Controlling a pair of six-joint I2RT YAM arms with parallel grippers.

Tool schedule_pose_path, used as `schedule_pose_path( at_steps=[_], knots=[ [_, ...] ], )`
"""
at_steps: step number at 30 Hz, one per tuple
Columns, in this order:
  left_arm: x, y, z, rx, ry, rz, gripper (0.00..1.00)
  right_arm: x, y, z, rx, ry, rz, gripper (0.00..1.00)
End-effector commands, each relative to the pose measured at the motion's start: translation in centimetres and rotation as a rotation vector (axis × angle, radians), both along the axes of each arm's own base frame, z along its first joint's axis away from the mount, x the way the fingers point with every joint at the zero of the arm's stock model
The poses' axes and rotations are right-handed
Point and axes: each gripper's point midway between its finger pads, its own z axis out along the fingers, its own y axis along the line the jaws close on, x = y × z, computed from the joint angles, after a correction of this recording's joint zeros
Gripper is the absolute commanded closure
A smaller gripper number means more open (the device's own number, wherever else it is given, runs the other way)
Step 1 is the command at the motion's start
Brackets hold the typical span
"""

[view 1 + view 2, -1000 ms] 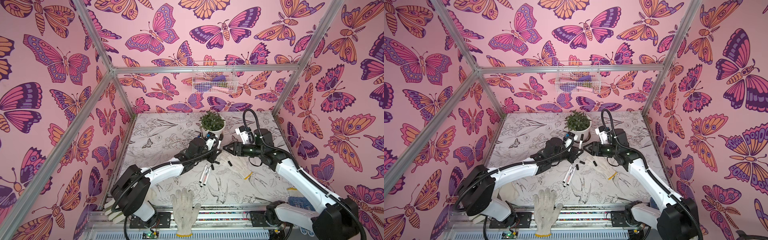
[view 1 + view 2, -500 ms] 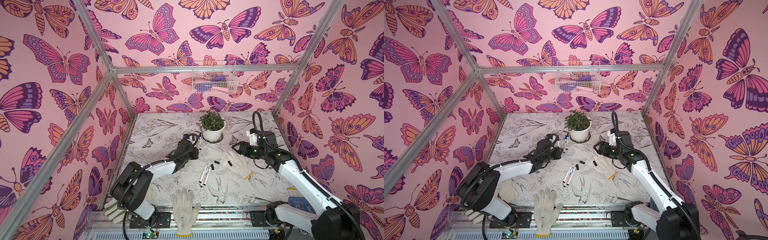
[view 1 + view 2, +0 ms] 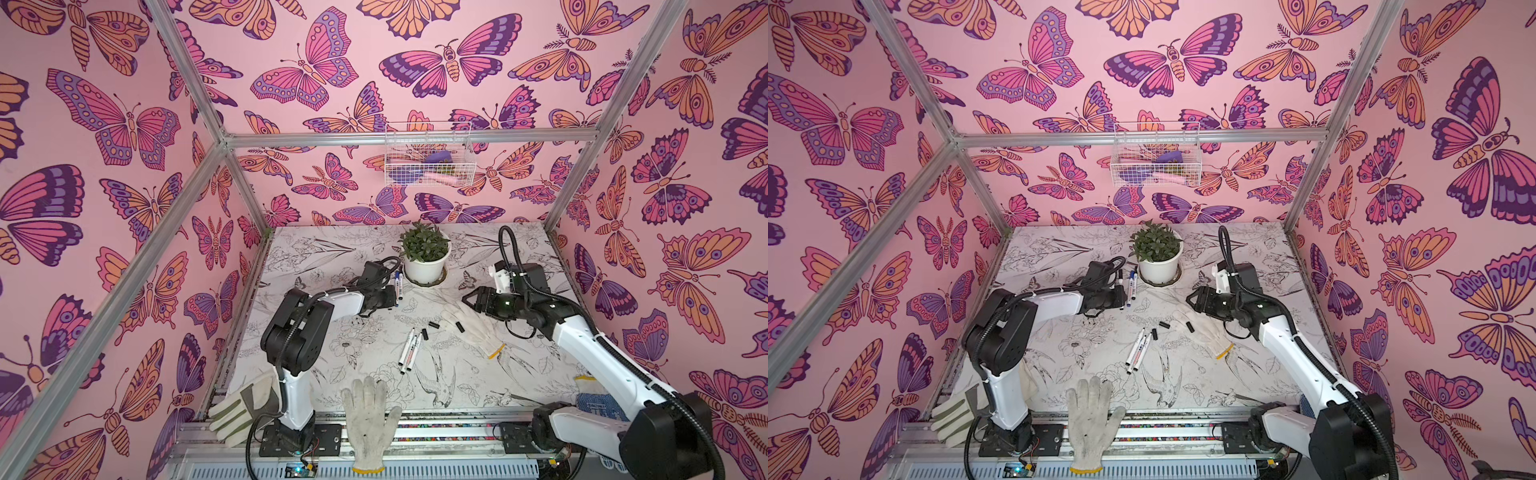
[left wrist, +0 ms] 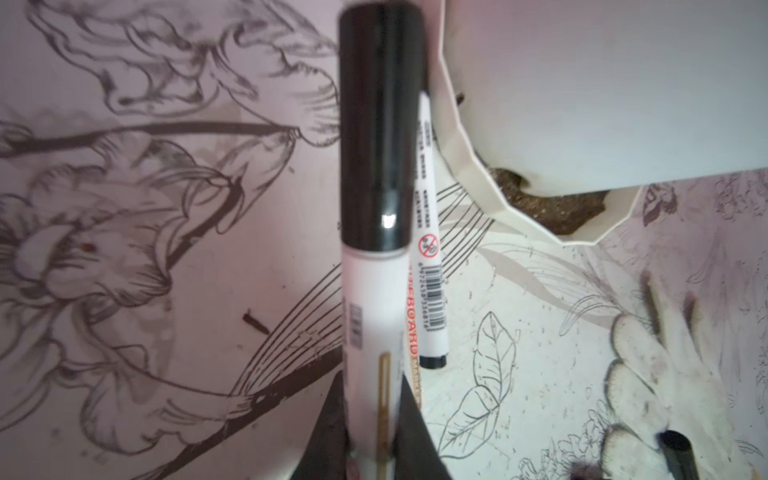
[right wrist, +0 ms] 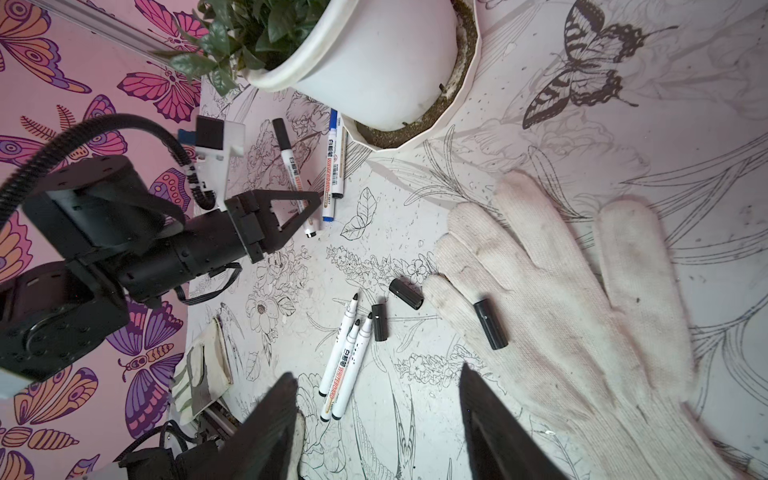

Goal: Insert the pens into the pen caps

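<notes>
Pink butterfly walls (image 3: 104, 187), floral tabletop (image 3: 498, 374), scattered pens (image 3: 409, 351)

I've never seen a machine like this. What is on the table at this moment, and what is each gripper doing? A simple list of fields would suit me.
Left gripper: shut on a black-capped pen, close to the plant pot
Right gripper: open, holding nothing, near the white glove
Uncapped pens: three, lying side by side
Loose caps: three, all black; one rests on the glove
Blue-capped pen: lying beside the pot
</notes>
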Motion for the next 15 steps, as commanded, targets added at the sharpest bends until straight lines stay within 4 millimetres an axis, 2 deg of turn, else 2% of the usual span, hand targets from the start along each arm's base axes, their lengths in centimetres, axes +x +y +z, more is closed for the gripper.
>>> schedule_pose_path(
  at_steps=[1, 4, 5, 9, 11, 13, 15],
  knots=[
    [-0.6, -1.2, 0.7, -0.011, 0.01, -0.053, 0.77, -0.4, 0.2, 0.2, -0.002, -0.003, 0.035, 0.39],
    [-0.5, -1.4, 2.0, -0.015, -0.021, -0.055, 0.43, -0.5, 0.4, 0.2, 0.011, 0.001, 0.045, 0.4],
    [-0.5, -1.5, 2.4, -0.016, -0.031, -0.056, 0.37, -0.4, 0.5, 0.2, 0.012, 0.0, 0.047, 0.41],
    [-1.0, -1.3, 3.8, 0.001, -0.076, -0.058, 0.31, -0.5, 0.5, 0.1, 0.017, 0.004, 0.05, 0.41],
    [-2.3, -2.1, 4.7, 0.019, -0.119, -0.129, 0.31, -0.5, 0.5, 0.0, 0.011, 0.004, 0.052, 0.41],
    [-4.7, -3.7, 5.4, 0.041, -0.169, -0.278, 0.31, -0.6, 0.3, -0.2, -0.003, 0.005, 0.052, 0.41],
    [-8.2, -5.3, 5.2, 0.053, -0.178, -0.439, 0.31, -0.6, 0.1, -0.5, -0.018, 0.007, 0.05, 0.41]
  ],
)
